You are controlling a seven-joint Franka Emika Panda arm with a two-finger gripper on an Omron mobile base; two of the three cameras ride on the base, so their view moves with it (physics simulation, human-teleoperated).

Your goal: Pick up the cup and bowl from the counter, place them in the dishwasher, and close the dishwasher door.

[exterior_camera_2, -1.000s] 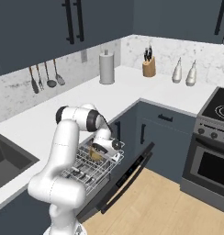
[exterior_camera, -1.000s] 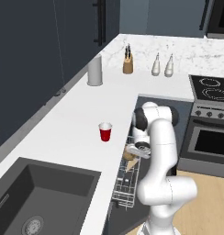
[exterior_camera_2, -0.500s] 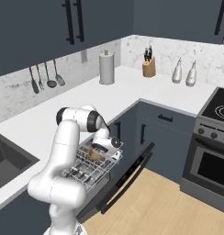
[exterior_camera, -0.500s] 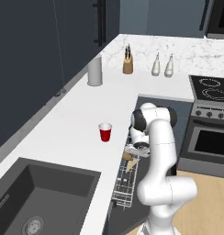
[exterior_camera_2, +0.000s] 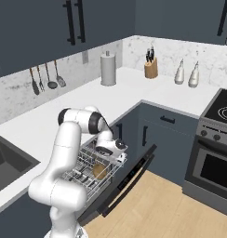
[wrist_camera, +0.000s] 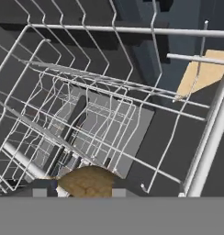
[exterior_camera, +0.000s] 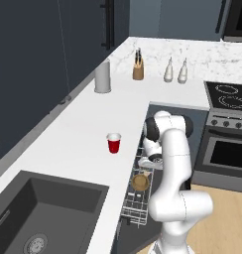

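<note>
Tan-brown, the bowl (exterior_camera: 140, 181) now lies in the pulled-out white wire rack (exterior_camera_2: 90, 169) of the dishwasher, just below the gripper (exterior_camera_2: 107, 151), whose fingers, closed on it a second ago, have begun to part; how far cannot be told. The red cup (exterior_camera: 113, 143) stays on the worktop (exterior_camera: 68, 139) near its front edge. The dishwasher door (exterior_camera_2: 122, 186) hangs open beneath the rack.
</note>
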